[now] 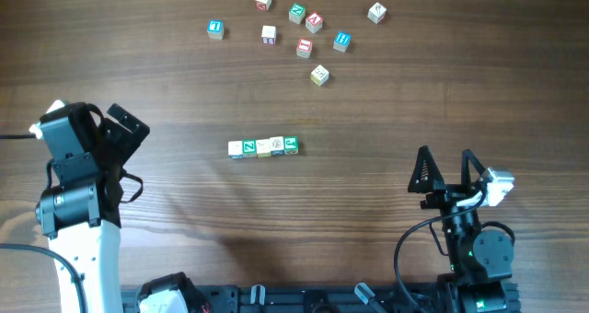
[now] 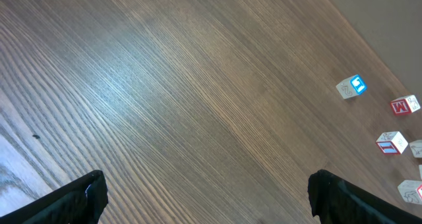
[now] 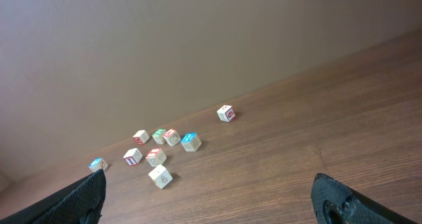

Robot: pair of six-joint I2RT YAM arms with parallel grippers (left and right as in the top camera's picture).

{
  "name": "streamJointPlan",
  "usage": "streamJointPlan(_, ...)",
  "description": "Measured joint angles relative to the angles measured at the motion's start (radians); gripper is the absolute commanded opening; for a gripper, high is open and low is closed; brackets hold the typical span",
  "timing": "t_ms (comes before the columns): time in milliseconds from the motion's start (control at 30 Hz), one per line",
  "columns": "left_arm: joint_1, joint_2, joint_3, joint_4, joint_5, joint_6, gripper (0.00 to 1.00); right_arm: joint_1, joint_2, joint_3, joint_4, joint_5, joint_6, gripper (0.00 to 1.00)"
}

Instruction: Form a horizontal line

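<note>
The horizontal line (image 1: 264,146) is a short straight row of tiny letter cubes touching side to side at the table's middle, seen only in the overhead view. Several loose cubes (image 1: 305,47) lie scattered at the back; they also show in the right wrist view (image 3: 160,176) and at the right edge of the left wrist view (image 2: 351,86). My left gripper (image 1: 118,133) is open and empty at the left, well apart from the row; its view (image 2: 208,194) shows bare wood between the fingers. My right gripper (image 1: 445,170) is open and empty at the front right (image 3: 208,197).
The wooden table (image 1: 386,101) runs across the whole overhead view. A plain wall (image 3: 198,39) rises behind its far edge. A black rail with the arm bases (image 1: 304,299) lines the front edge.
</note>
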Motion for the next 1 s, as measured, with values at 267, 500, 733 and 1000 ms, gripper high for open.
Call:
streamJointPlan(267, 0.000, 0.000, 0.000, 0.000, 0.000, 0.000, 1.00, 0.000, 0.000, 0.000, 0.000, 0.000, 0.006, 1.00)
streamJointPlan(500, 0.000, 0.000, 0.000, 0.000, 0.000, 0.000, 1.00, 0.000, 0.000, 0.000, -0.007, -0.118, -0.324, 1.00)
streamJointPlan(733, 0.000, 0.000, 0.000, 0.000, 0.000, 0.000, 1.00, 0.000, 0.000, 0.000, -0.007, -0.157, -0.453, 1.00)
streamJointPlan(1000, 0.000, 0.000, 0.000, 0.000, 0.000, 0.000, 1.00, 0.000, 0.000, 0.000, -0.007, -0.158, -0.454, 1.00)
